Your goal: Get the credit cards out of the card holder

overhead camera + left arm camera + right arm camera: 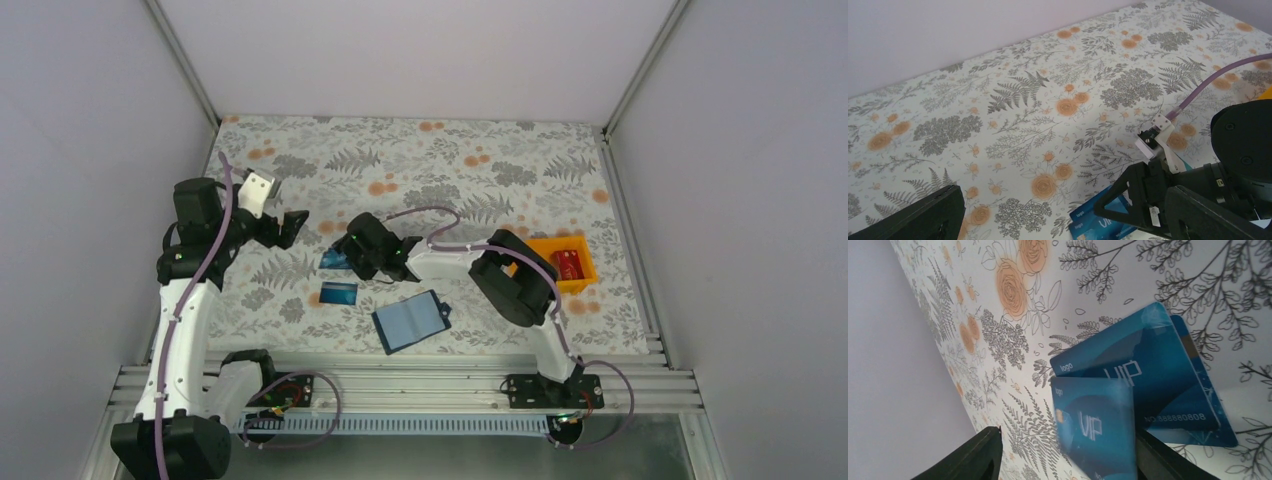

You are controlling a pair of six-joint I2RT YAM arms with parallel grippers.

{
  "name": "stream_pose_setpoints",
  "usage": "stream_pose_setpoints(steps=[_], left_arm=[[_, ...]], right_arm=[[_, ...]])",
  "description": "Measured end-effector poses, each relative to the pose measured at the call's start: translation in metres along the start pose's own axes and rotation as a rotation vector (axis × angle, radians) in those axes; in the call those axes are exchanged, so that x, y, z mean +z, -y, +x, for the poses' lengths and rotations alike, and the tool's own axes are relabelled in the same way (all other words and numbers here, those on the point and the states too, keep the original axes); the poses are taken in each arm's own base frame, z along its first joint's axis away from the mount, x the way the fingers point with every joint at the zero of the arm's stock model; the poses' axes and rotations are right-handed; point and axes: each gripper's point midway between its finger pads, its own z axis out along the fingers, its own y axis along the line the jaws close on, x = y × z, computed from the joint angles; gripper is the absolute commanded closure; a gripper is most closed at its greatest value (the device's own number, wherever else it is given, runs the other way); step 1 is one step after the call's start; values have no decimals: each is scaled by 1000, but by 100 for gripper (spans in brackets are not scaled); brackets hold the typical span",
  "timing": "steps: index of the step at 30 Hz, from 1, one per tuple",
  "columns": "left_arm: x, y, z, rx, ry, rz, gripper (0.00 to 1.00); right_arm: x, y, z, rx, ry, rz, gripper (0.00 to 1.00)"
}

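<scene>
Top: card holder [410, 320] open near front edge; teal card [339, 293] just beyond; red card [567, 263] in orange bin [575, 286].
Left wrist: left gripper [1063, 202] spread wide, empty.
Right wrist: right gripper [1068, 440] parted around tilted blue card [1093, 430]; second blue card [1158, 375] beneath.

Soft, even light is filling the space between the white walls [400, 50], and only faint shadows are lying on my floral table cover [420, 150]. At my right wrist, the nearer blue VIP card [1095, 435] is blurring slightly; the card behind it [1168, 385] is catching pale glare at its corner.
</scene>
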Motion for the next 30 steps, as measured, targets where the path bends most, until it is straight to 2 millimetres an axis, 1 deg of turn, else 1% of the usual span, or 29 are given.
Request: stream_pose_setpoints(steps=[4,8,9,11,13,16,18,20,22,23,24,25,26,27,28,30], left_arm=[[1,0,2,-3,-2,4,0],[2,1,6,-9,-7,10,0],[2,0,6,-11,-7,10,0],[2,-1,6,-13,-6,7,0],[1,-2,6,-16,-6,2,0],[1,-6,9,-23,-8,-8,0],[2,-8,13,-33,-10,-15,0],[3,-12,18,-50,-15,-27,0],[3,-16,23,-78,-19,-46,0],[3,-17,25,-93,-17,-51,0],[4,-18,25,-108,-12,-48,0],[4,-17,23,-125,-3,-38,0],[4,-16,21,-146,11,-30,0],[5,-16,18,-166,23,-24,0],[6,-17,15,-188,34,-22,0],[12,-27,12,-212,46,-42,0]], right_arm=[[-4,4,1,-4,-1,27,32],[-26,-1,-2,-10,19,36,25],[-35,-3,-3,-18,31,34,22],[-54,-13,-8,-43,63,24,12],[-76,-27,-15,-93,113,5,1],[-114,-48,-34,-237,232,-13,0],[-144,-64,-51,-365,316,-20,0],[-177,-79,-73,-469,390,-32,0],[-221,-94,-112,-567,490,-56,0],[-248,-97,-136,-606,553,-71,0],[-274,-96,-159,-637,620,-80,0],[-301,-92,-181,-673,687,-93,0],[-325,-82,-201,-701,751,-93,0],[-345,-70,-217,-725,808,-89,0],[-361,-57,-230,-748,856,-83,0],[-379,-28,-252,-783,930,-66,0]])
